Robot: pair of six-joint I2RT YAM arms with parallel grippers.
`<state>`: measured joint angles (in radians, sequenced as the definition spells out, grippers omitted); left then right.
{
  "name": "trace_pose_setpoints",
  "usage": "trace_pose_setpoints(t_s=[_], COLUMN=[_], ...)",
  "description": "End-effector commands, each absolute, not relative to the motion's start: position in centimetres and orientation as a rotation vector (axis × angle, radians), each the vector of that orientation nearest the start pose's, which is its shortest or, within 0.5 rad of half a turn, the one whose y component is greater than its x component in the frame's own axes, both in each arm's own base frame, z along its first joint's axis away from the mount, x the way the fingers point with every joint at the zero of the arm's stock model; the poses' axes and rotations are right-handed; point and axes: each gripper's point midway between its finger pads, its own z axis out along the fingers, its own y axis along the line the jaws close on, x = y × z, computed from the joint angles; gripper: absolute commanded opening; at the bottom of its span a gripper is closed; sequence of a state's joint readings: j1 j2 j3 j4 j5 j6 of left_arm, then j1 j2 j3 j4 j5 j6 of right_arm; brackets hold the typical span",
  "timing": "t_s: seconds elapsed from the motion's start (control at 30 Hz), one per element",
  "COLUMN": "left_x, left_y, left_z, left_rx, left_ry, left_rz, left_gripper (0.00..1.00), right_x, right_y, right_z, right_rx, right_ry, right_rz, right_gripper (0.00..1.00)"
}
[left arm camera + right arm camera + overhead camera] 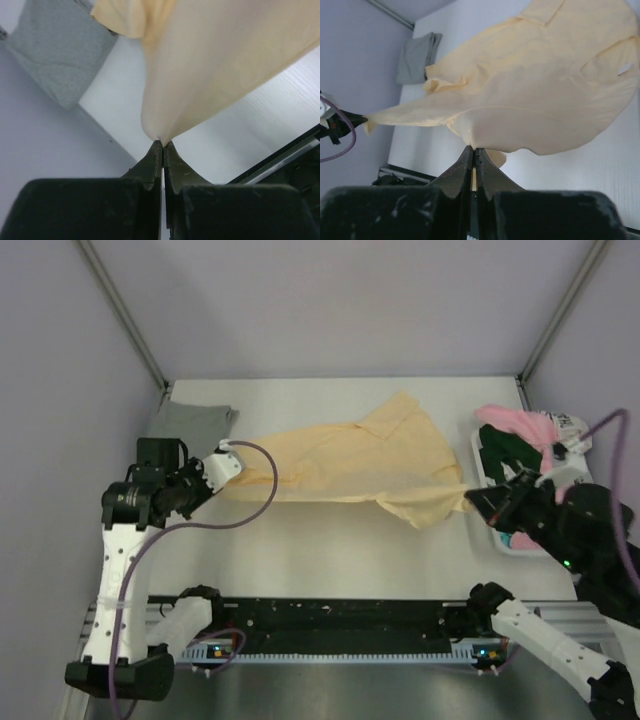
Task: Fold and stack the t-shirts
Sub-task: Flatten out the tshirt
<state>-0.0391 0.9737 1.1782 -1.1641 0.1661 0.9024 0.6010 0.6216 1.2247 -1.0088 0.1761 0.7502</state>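
A pale yellow t-shirt [350, 462] hangs stretched between my two grippers above the table, its far part resting on the surface. My left gripper [232, 474] is shut on the shirt's left end; in the left wrist view the cloth [225, 60] runs out from the pinched tips [163, 144]. My right gripper [468, 496] is shut on the right end, and in the right wrist view the shirt [535, 95] spreads away from its tips [474, 149]. A folded grey t-shirt [190, 422] lies at the far left corner, also in the wrist views [60, 50] [417, 57].
A white bin [479, 464] stands at the right edge with a pink t-shirt [515, 422], a dark green one [505, 450] and a bit of teal cloth [520, 540] in it. Purple walls close in the table on three sides. The black base rail [340, 625] runs along the near edge.
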Motion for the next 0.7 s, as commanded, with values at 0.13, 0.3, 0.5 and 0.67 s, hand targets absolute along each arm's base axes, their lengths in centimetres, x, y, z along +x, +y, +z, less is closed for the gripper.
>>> trace_pose_setpoints(t_s=[0.13, 0.3, 0.5, 0.67], left_x=[14.5, 16.1, 25.6, 38.0], left_y=[1.0, 1.5, 1.5, 1.2], left_z=[27.9, 25.0, 22.9, 27.5], left_rx=[1.138, 1.180, 1.159, 0.936], left_ry=[2.262, 2.354, 2.281, 2.207], left_rz=[0.221, 0.212, 0.274, 0.331], left_gripper=[0.00, 0.00, 0.00, 0.00], right_x=[9.7, 13.9, 27.1, 41.9], right_y=[6.6, 7.1, 10.8, 9.7], right_z=[34.5, 31.8, 31.8, 39.9], right_rx=[0.209, 0.225, 0.111, 0.210], right_ry=[2.088, 2.133, 2.080, 1.920], right_rz=[0.652, 0.479, 0.324, 0.422], right_gripper=[0.00, 0.00, 0.00, 0.00])
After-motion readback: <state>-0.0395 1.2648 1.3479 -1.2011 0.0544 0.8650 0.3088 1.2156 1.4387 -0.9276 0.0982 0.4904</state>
